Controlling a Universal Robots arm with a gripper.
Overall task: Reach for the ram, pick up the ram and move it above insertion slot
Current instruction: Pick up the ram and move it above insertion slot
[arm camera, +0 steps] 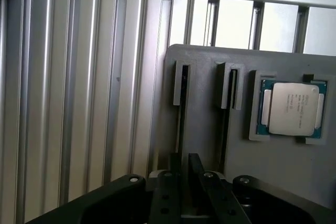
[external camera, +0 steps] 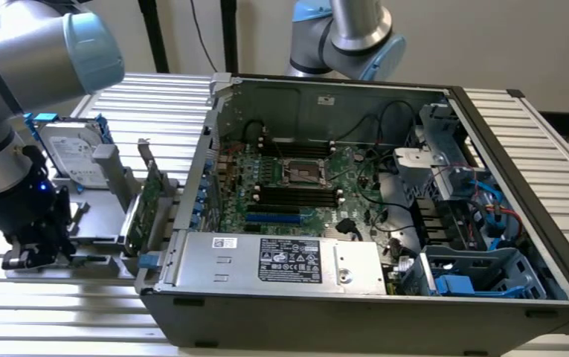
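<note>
My hand (external camera: 28, 253) is low over the grey holder (external camera: 100, 223) that sits on the slatted desk (external camera: 66, 297), at the exterior view's left, well apart from the open computer case (external camera: 364, 89). From the wrist view, my hand (arm camera: 185, 163) is lined up with one of the holder's (arm camera: 205, 145) two narrow grooves, the one farther from the processor chip (arm camera: 291, 108).

The ram (arm camera: 182, 114) reads to me as the thin dark strip standing on edge in that groove. It is so slim from this angle that I cannot be sure. Kept upright like this, its long edge is offered to a grip from above, which is why I am aligned with the groove rather than across it.

My hand is mostly closed, but I cannot tell whether it has hold of the ram. I judge the pick-up is not finished, since the strip sits down in its groove.

The memory slots (external camera: 299, 195) lie inside the case, beside the processor socket.
</note>
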